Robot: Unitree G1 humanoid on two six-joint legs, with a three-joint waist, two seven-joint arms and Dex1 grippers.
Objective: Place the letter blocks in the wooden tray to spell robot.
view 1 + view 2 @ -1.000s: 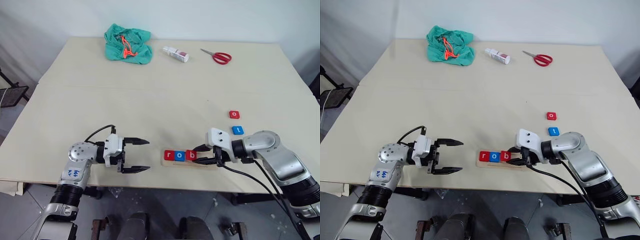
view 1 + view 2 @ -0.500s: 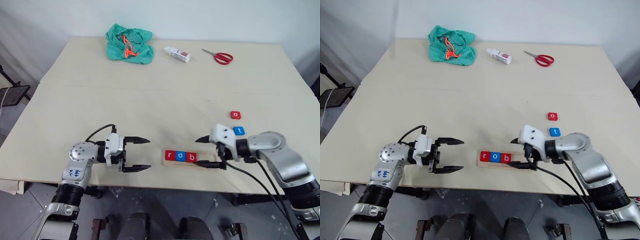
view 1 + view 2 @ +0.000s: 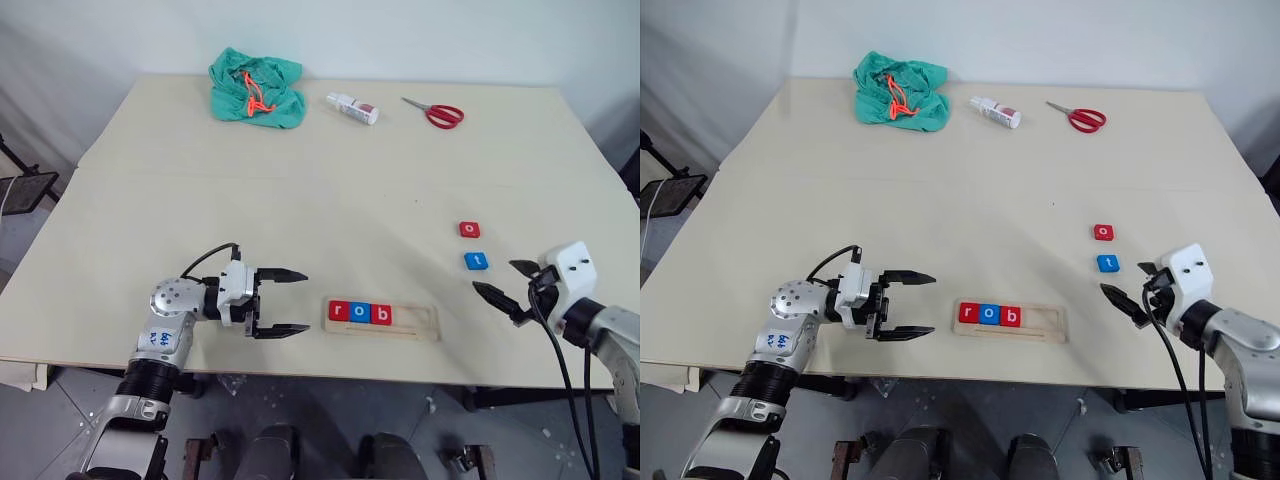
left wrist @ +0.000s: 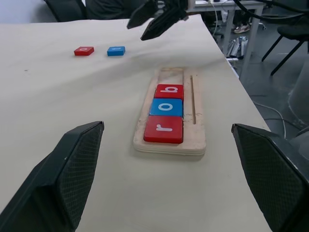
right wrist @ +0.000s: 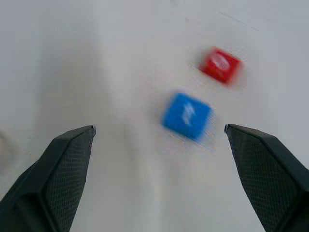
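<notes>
Pale table (image 3: 330, 180), grey floor beyond its near edge. At the far left corner lies a green cloth (image 3: 254, 89); along the far edge to its right, a small bottle (image 3: 351, 107) and red scissors (image 3: 434, 112).

Near the front edge, on the left, the left gripper (image 3: 290, 302) hangs just above the table, fingers spread and empty, pointing right toward the tray (image 3: 384, 321). The tray lies close to the front edge, about midway along it, its long axis parallel to that edge. Three blocks fill its left end, touching in a row: red r (image 3: 339, 311), blue o (image 3: 360, 312), red b (image 3: 381, 314), letters upright toward the front edge. Its right end is bare.

Right of the tray and farther from the front edge, a red o (image 3: 469, 229) and a blue t (image 3: 477, 261) lie flat on the table, apart from each other, the o farther back.

Near the right front corner, the right gripper (image 3: 508, 282) is wide open and empty, pointing toward the blue t.
</notes>
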